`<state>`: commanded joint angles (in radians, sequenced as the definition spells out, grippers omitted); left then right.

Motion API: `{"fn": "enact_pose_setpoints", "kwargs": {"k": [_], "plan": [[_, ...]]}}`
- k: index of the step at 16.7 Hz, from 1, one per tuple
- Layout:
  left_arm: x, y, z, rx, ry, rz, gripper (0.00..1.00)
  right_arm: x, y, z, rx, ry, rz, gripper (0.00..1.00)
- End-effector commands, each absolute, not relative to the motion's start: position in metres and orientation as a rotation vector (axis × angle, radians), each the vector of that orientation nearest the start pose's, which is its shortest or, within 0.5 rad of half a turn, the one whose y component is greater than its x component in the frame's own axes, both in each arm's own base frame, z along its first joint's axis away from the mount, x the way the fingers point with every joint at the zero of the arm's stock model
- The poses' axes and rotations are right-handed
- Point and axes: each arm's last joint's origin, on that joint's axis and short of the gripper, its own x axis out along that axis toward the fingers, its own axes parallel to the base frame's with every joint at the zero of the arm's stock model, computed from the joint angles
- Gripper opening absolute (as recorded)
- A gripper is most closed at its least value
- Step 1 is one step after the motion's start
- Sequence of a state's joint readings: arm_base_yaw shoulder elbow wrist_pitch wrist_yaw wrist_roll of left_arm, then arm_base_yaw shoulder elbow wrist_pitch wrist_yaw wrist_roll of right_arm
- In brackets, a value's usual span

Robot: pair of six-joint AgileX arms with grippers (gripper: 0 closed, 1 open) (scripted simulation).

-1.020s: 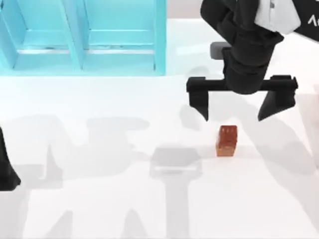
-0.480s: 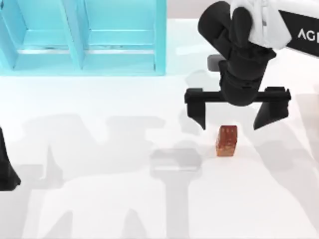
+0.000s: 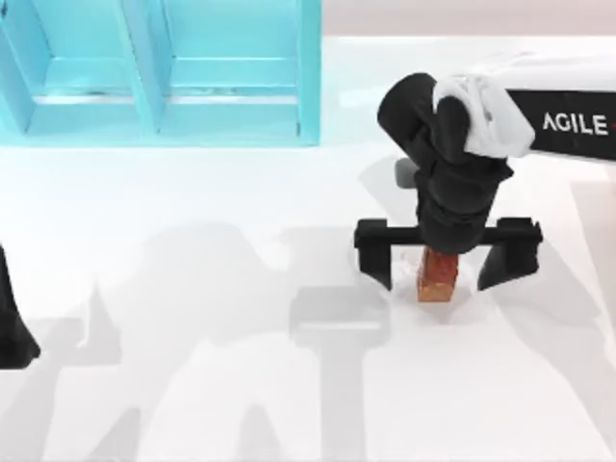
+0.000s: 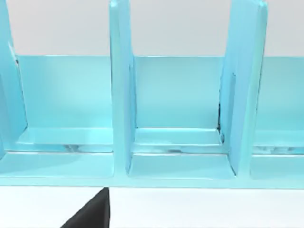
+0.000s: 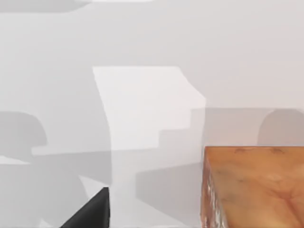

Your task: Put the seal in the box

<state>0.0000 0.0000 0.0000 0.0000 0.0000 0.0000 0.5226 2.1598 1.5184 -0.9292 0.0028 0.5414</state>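
At the far left edge of the top view the left pincer (image 3: 12, 332) sits parked low on the white surface (image 3: 192, 404); one dark finger of it shows, and I cannot tell whether it is wide or narrow. There is one box (image 3: 164, 72), a turquoise divided crate at the upper left of the surface; two of its compartments show from above, while the left wrist view looks straight into it and shows one full compartment of the box (image 4: 178, 95) between two upright dividers, with part of another on each side. There is one seal (image 3: 438, 274), a reddish-brown block standing on the surface right of centre, well apart from the box. Two arms are present. The right pincer (image 3: 447, 255) is spread wide, its two black fingers straddling the seal with a gap on each side, neither touching it. Half a second ago it hung farther back with the seal fully exposed in front of it; it has since come forward and down, so the black wrist now covers the seal's rear top. The seal itself has not moved. In the right wrist view the seal (image 5: 254, 187) looms close, its mottled amber face plain against the pale surface (image 5: 142, 47), with grey arm shadows across the surface around it.
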Motion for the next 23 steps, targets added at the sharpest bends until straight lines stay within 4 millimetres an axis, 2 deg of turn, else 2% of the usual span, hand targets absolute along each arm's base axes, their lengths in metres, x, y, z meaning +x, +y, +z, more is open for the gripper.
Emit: {"fn": "enact_pose_setpoints", "kwargs": {"k": [2, 15, 23], "plan": [[0.1057, -0.0012, 0.16, 0.0, 0.0, 0.0, 1.0, 0.3488, 0.2051, 0.1217, 0.008, 1.571, -0.008, 1.0], [0.1057, -0.0012, 0.16, 0.0, 0.0, 0.0, 1.0, 0.3488, 0.2051, 0.1217, 0.008, 1.571, -0.008, 0.02], [0.1057, -0.0012, 0.16, 0.0, 0.0, 0.0, 1.0, 0.3488, 0.2051, 0.1217, 0.008, 1.571, -0.008, 0.0]]}}
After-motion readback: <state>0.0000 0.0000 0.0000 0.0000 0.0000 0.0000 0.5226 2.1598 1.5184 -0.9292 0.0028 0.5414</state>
